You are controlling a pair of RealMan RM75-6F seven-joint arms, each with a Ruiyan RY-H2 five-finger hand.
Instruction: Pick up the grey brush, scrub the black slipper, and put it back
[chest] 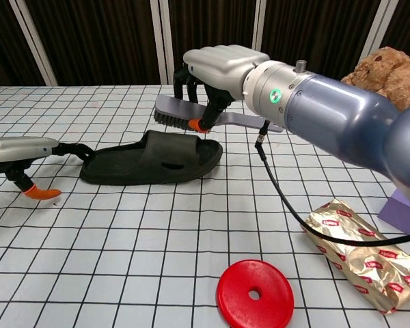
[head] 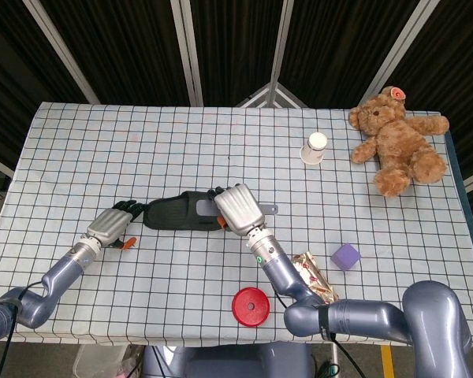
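Observation:
The black slipper (head: pixel 173 213) lies on its sole on the checked cloth, left of centre. My right hand (head: pixel 238 207) grips the grey brush (chest: pixel 183 113) from above, bristles down, just over the slipper's right end (chest: pixel 191 154). The brush's handle (chest: pixel 249 122) sticks out to the right. The bristles do not touch the slipper. My left hand (head: pixel 110 226) lies low on the cloth at the slipper's left end. Its dark fingers (chest: pixel 72 149) reach out to touch that end, and it holds nothing.
A red disc (head: pixel 251 305) lies near the front edge, with a foil snack packet (head: pixel 315 277) and a purple cube (head: pixel 345 256) to its right. A white cup (head: pixel 314 148) and a teddy bear (head: pixel 398 142) stand at the back right.

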